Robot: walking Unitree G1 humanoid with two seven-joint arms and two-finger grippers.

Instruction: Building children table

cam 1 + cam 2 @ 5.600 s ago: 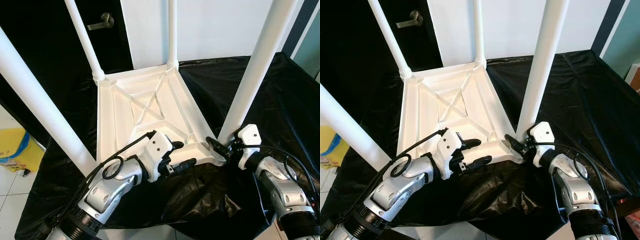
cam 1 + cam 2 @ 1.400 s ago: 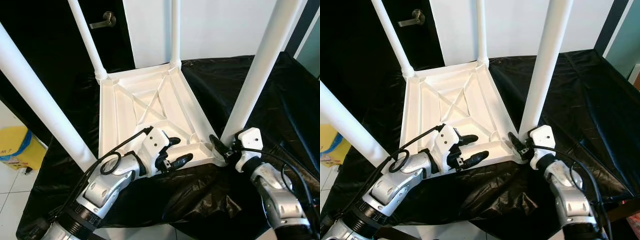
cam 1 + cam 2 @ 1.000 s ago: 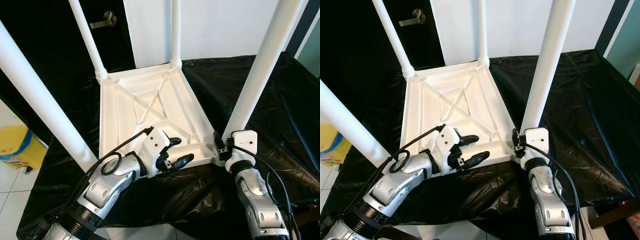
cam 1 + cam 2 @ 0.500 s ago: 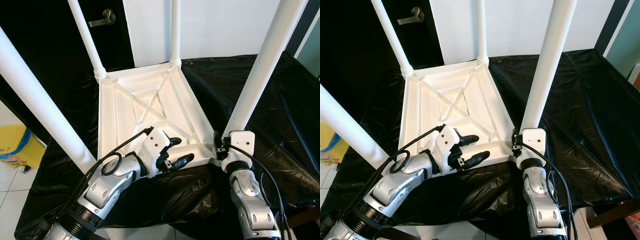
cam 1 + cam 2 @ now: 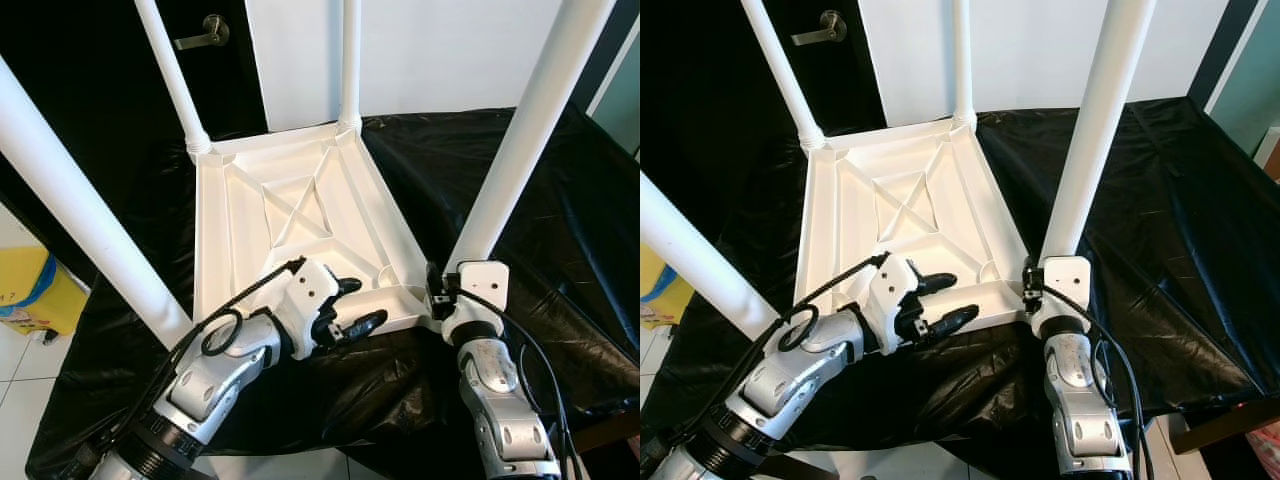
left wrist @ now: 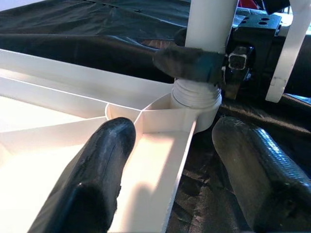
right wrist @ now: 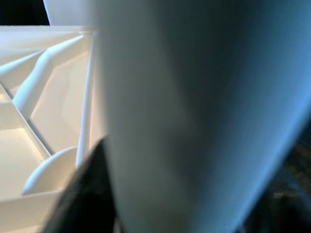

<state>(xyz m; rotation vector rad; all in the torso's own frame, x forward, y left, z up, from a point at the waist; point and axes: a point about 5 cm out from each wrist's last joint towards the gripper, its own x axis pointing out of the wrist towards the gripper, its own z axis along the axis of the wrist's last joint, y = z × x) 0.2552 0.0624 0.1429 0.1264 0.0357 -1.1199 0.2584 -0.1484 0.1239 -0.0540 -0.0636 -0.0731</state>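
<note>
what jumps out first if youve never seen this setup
A white children's table lies upside down on a black cloth, four legs pointing up. The right gripper clamps the base of the near right leg, while the left gripper, fingers apart, straddles the near rim.

A white plastic children's table [image 5: 290, 215] lies upside down on black sheeting, its ribbed underside facing up with an X-shaped brace at the centre. Four round white legs stand upright from its corners: at 11 o'clock [image 5: 172, 75], 12 o'clock [image 5: 350, 60], 3 o'clock [image 5: 525, 130] and 8 o'clock [image 5: 75, 215].
</note>
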